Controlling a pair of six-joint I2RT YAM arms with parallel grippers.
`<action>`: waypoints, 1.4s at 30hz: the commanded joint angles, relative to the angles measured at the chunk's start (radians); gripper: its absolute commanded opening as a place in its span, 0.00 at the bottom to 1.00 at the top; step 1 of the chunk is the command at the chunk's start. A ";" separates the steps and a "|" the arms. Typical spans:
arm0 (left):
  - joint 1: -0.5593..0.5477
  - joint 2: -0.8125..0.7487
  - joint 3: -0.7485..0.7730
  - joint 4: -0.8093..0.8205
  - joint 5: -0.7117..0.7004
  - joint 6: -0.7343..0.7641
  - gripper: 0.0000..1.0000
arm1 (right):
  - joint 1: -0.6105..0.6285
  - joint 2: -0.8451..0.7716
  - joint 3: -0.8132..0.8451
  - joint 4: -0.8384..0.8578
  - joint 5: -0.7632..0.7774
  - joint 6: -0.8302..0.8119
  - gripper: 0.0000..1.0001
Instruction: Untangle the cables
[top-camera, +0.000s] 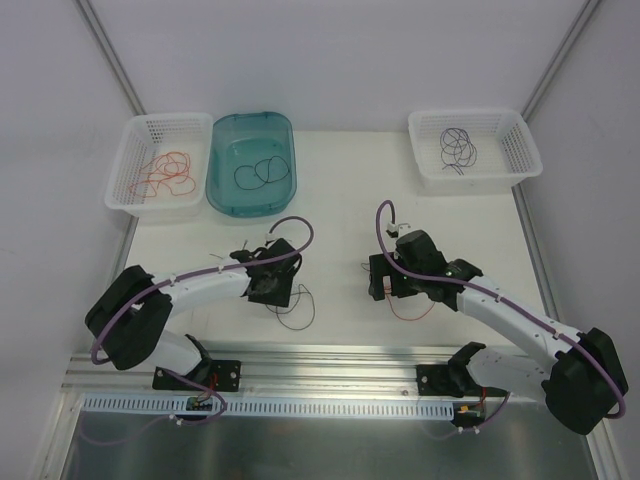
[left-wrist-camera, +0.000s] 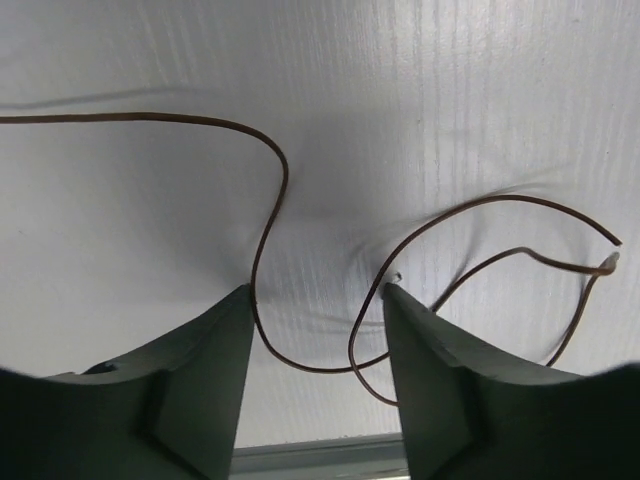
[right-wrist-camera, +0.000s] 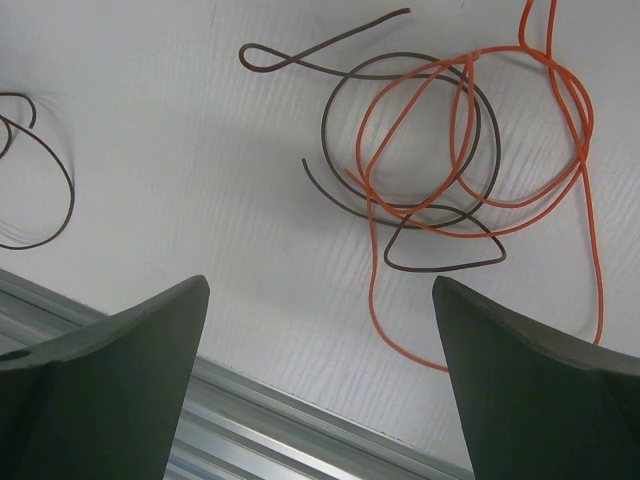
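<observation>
A thin dark cable (left-wrist-camera: 284, 170) lies looped on the white table, and one loop of it runs between my left gripper's (left-wrist-camera: 318, 290) open jaws. In the top view this cable (top-camera: 297, 313) lies just right of the left gripper (top-camera: 268, 290). An orange cable (right-wrist-camera: 371, 262) is tangled with a dark cable (right-wrist-camera: 440, 268) on the table ahead of my right gripper (right-wrist-camera: 320, 282), which is open and empty above them. In the top view the orange cable (top-camera: 408, 310) shows below the right gripper (top-camera: 380, 285).
At the back stand a white basket (top-camera: 128, 170) with orange-red cables, a teal tub (top-camera: 222, 150) with black cables and a white basket (top-camera: 520, 150) with dark purple cables. An aluminium rail (top-camera: 330, 375) runs along the table's near edge.
</observation>
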 joint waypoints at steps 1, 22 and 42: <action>-0.021 0.059 -0.006 0.005 0.023 -0.014 0.49 | 0.005 -0.016 -0.005 0.015 -0.002 0.012 1.00; 0.008 -0.353 0.312 -0.068 -0.075 0.205 0.00 | 0.008 -0.037 -0.005 0.001 0.023 0.012 1.00; 0.346 0.013 1.071 -0.050 0.017 0.556 0.00 | 0.008 -0.111 -0.002 -0.049 0.061 -0.006 0.99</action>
